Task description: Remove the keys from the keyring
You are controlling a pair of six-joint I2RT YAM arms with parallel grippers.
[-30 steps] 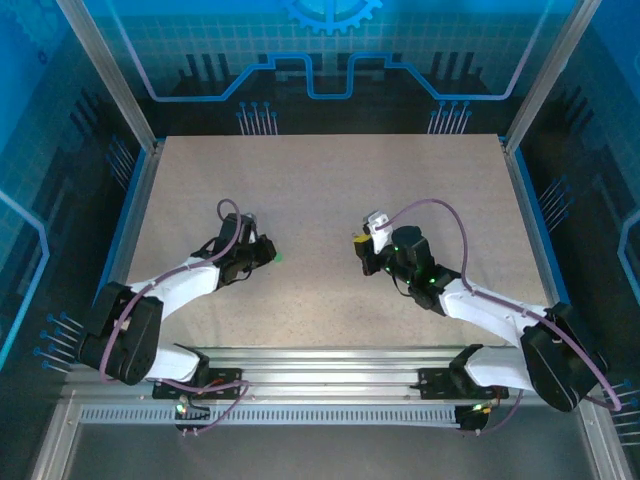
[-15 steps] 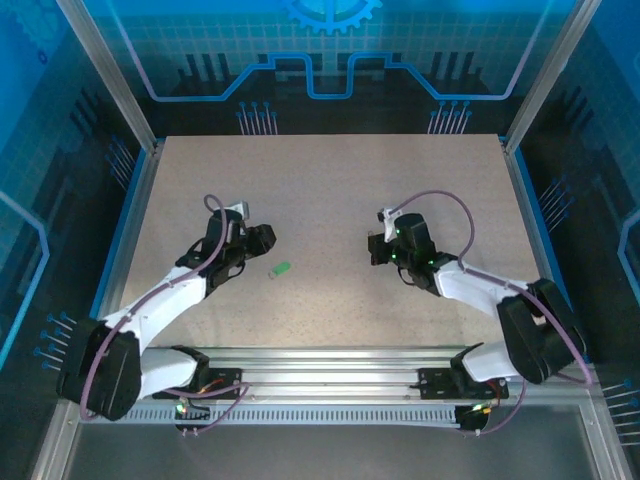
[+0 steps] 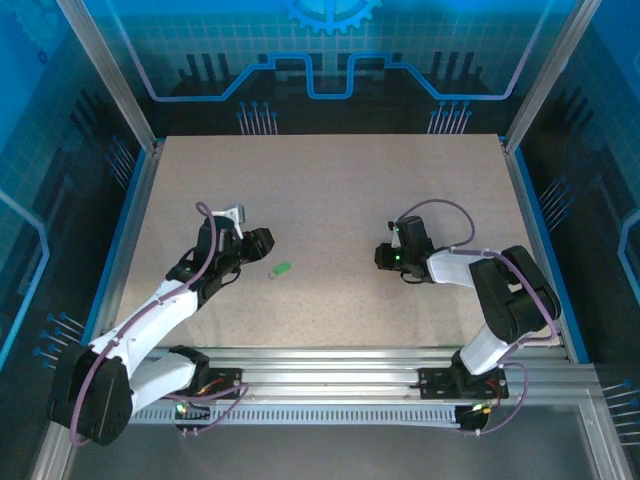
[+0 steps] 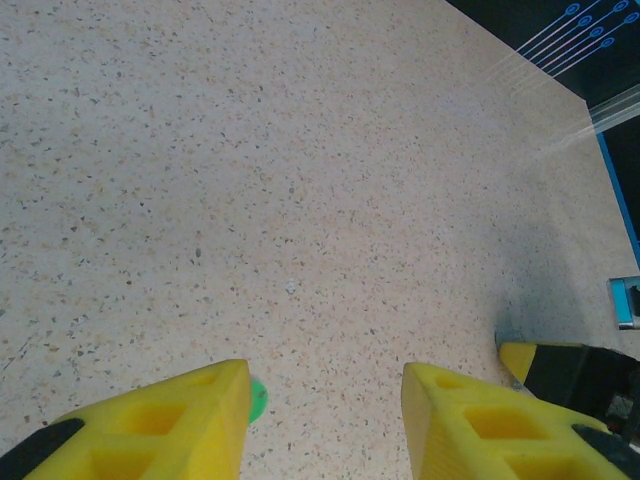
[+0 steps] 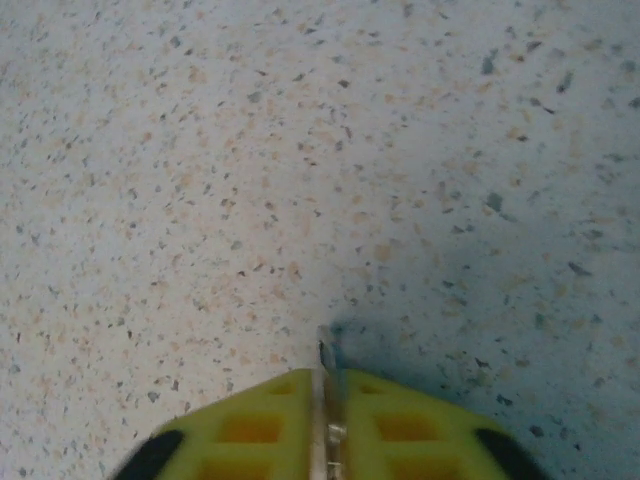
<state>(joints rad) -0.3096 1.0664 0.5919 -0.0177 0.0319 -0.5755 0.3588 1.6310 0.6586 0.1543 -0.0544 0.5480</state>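
The keyring, a small green tag (image 3: 282, 269), lies flat on the speckled table, free of both grippers. My left gripper (image 3: 262, 243) hovers just left of it, open. In the left wrist view the gripper (image 4: 325, 385) has bare table between its yellow fingers (image 4: 190, 415), and an edge of the tag (image 4: 258, 398) peeks out beside the left finger. My right gripper (image 3: 385, 255) sits low over the table, right of centre. In the right wrist view this gripper (image 5: 327, 378) is shut on the key (image 5: 326, 352), a thin grey metal sliver sticking out past the fingertips.
The tabletop (image 3: 330, 190) is bordered by aluminium rails and blue walls. A yellow fingertip on a black body (image 4: 560, 370) shows at the lower right of the left wrist view.
My left gripper opened and rose, leaving the green tag on the table. The right gripper shifted right and lower, carrying the key away from the tag.
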